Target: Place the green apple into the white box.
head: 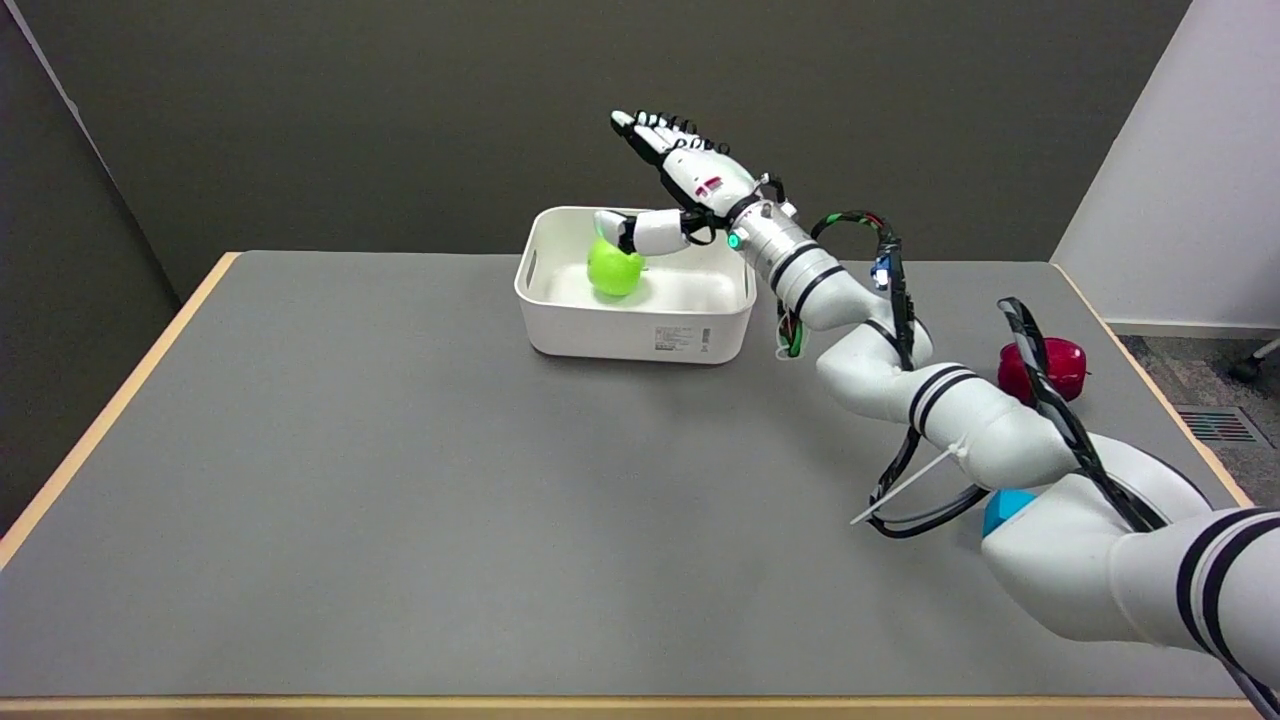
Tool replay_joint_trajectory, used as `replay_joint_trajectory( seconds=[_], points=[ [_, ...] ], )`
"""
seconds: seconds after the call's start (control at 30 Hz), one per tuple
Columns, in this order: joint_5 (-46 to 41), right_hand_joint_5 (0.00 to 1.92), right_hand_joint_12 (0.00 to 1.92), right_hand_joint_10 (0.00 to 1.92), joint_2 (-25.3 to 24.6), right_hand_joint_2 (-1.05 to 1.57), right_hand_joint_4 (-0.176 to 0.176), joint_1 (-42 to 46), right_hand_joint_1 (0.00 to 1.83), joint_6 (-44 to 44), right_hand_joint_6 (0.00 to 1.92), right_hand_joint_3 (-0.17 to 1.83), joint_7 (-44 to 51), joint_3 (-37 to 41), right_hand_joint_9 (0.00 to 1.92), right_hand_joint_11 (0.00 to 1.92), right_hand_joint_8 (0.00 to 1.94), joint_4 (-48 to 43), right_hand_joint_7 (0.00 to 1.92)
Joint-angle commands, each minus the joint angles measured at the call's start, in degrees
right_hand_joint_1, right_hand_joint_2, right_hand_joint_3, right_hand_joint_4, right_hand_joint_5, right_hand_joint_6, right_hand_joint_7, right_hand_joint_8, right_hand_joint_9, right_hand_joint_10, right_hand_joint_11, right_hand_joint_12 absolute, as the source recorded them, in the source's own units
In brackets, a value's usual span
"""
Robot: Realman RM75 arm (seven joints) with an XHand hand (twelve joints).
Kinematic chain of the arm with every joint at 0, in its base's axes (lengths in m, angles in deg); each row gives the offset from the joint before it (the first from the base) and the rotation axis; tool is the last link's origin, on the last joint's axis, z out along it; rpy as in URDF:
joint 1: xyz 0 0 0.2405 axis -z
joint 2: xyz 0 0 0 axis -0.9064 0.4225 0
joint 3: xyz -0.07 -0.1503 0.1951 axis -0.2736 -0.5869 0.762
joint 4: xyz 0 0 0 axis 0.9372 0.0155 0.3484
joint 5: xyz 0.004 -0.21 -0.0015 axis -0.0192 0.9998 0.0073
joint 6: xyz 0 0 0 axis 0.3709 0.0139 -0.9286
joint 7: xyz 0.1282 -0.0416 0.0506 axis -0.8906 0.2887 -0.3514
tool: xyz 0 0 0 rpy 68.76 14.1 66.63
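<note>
The green apple [614, 269] lies inside the white box [635, 335], toward its left half, looking slightly blurred. The box stands at the table's far middle. My right hand [678, 180] hovers above the box's back right part with its fingers stretched out and apart, thumb pointing left just over the apple. Nothing is in the hand.
A red apple-like object [1050, 370] sits on the table at the far right, partly behind my arm's cable. A teal block [1005, 503] peeks out from under my forearm. The grey table [400, 480] has a wooden edge at the left, right and front.
</note>
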Motion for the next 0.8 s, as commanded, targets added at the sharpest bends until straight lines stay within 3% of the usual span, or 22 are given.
replay_joint_trajectory(
  seconds=[0.03,0.13,0.2,0.3,0.5,0.67,0.77,0.8],
  points=[
    [-5.88,0.00,0.19,0.00,5.21,0.58,0.069,7.87,0.30,-7.72,0.09,0.90,-1.63,1.25,0.00,0.00,0.00,-17.17,0.00],
    [-11.11,0.00,0.30,0.01,9.28,0.58,0.069,13.08,0.24,-10.94,0.09,0.90,-1.63,2.46,0.00,0.00,0.00,-27.57,0.00],
    [-15.56,0.00,0.47,0.06,11.79,0.58,0.067,17.25,0.23,-13.48,0.10,0.93,-1.32,3.96,0.00,0.00,0.00,-32.74,0.00],
    [-24.24,0.02,0.60,0.19,14.73,0.61,0.069,25.85,0.26,-18.73,0.19,0.93,-1.18,7.55,0.00,0.00,0.12,-39.17,0.00],
    [-37.80,0.04,0.78,0.38,15.36,0.61,0.060,41.86,0.22,-31.47,0.27,0.92,0.82,18.03,0.00,0.00,0.19,-43.41,0.05],
    [-42.27,0.09,0.95,0.57,16.79,0.61,0.057,51.70,0.21,-41.34,0.38,0.97,0.85,18.84,0.03,0.00,0.30,-44.97,0.13],
    [-43.79,0.15,1.01,0.61,17.58,0.69,0.054,56.83,0.23,-46.61,0.34,0.82,0.75,18.95,0.08,0.00,0.26,-45.90,0.22],
    [-44.11,0.15,1.03,0.63,17.72,0.66,0.052,57.94,0.21,-47.95,0.37,0.90,0.69,18.90,0.08,0.00,0.30,-45.96,0.22]
  ],
)
